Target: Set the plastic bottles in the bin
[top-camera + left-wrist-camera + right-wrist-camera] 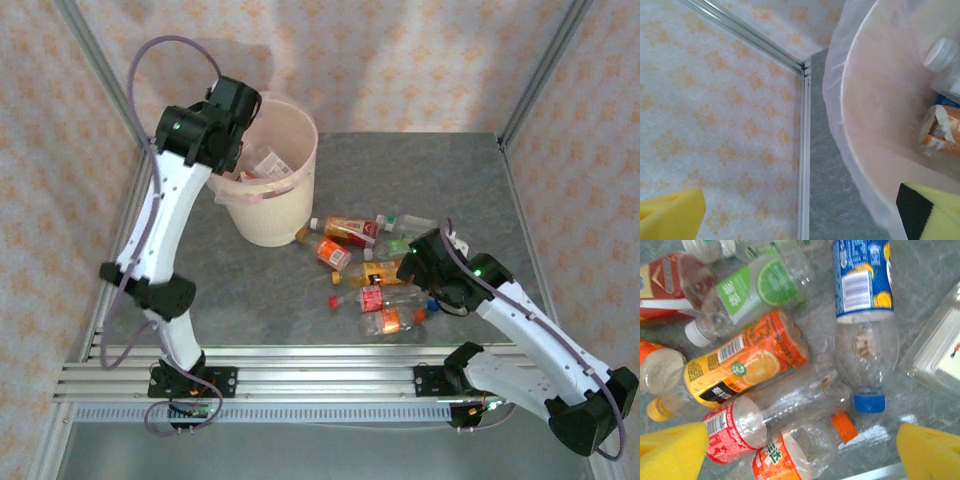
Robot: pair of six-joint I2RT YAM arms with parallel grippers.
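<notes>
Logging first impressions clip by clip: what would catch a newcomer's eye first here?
A heap of bottles lies mid-table, the open right hand just above it. At far left stands the bin, a few bottles inside, the open left hand over its rim.
</notes>
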